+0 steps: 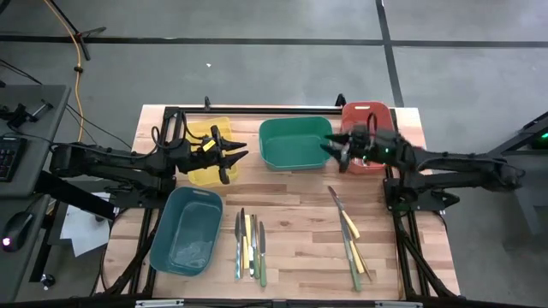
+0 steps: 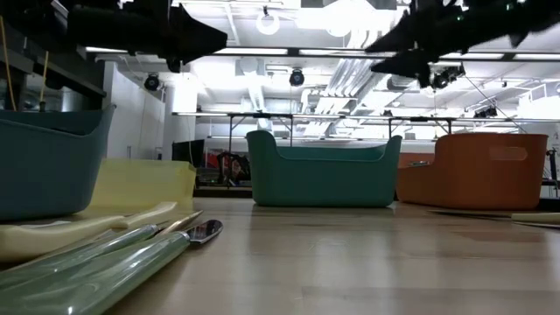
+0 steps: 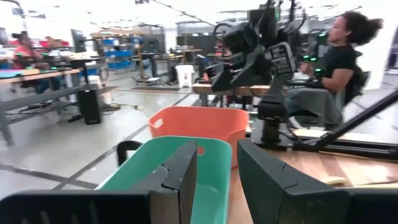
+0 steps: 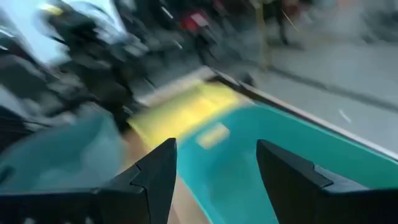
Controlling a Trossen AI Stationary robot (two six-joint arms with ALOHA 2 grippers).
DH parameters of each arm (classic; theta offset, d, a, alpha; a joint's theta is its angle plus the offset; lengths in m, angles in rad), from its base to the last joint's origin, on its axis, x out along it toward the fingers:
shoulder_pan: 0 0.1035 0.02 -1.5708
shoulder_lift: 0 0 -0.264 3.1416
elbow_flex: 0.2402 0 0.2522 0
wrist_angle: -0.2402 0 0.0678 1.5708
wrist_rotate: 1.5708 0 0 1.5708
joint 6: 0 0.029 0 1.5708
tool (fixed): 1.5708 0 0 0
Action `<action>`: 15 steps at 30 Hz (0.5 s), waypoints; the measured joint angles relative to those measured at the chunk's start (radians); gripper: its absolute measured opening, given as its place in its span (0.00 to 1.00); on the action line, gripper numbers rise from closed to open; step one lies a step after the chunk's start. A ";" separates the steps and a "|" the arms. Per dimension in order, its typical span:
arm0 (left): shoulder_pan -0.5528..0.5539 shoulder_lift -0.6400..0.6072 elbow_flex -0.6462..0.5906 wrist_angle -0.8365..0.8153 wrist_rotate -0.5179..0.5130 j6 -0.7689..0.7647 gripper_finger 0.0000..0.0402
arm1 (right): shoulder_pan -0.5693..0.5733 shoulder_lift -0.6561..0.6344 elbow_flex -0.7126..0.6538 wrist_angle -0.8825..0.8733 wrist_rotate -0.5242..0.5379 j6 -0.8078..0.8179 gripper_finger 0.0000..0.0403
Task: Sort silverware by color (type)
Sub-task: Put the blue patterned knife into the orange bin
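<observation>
**Green bin flanked by two empty grippers, cutlery waiting on the near boards**

Wooden tabletop (image 1: 291, 184) carries four bins along its far and left parts: a yellow bin (image 1: 208, 145) at far left, a green bin (image 1: 295, 141) at far centre, a red bin (image 1: 366, 118) at far right, and a teal bin (image 1: 185, 231) near left. The silverware lies in two loose groups on the near side: one cluster (image 1: 249, 244) of yellow, green and grey pieces just right of the teal bin, and a second cluster (image 1: 349, 235) further right, near the right arm's base.

The left gripper (image 1: 236, 154) hovers over the yellow bin's right edge, its fingers parted with nothing between them. The right gripper (image 1: 330, 147) hangs at the green bin's right rim, beside the red bin, fingers half open and empty.

Judging from this, both arms are between picks, raised above the bins with every visible utensil on the table. The next move calls for one arm to swing toward the near side, drop over a single handle and close on it alone, which looks fiddly since the pieces lie side by side, some touching.
</observation>
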 joint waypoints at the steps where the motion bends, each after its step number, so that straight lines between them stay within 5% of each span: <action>1: 0.001 0.000 0.000 0.000 0.017 0.000 0.26 | 0.019 0.020 -0.037 0.100 -0.004 -0.020 0.51; 6: 0.000 0.000 0.000 0.001 0.057 0.000 0.26 | 0.073 0.142 -0.101 0.396 -0.039 -0.114 0.51; 15: 0.006 0.000 0.021 -0.003 0.066 0.002 0.26 | 0.124 0.257 -0.047 0.421 -0.045 -0.263 0.51</action>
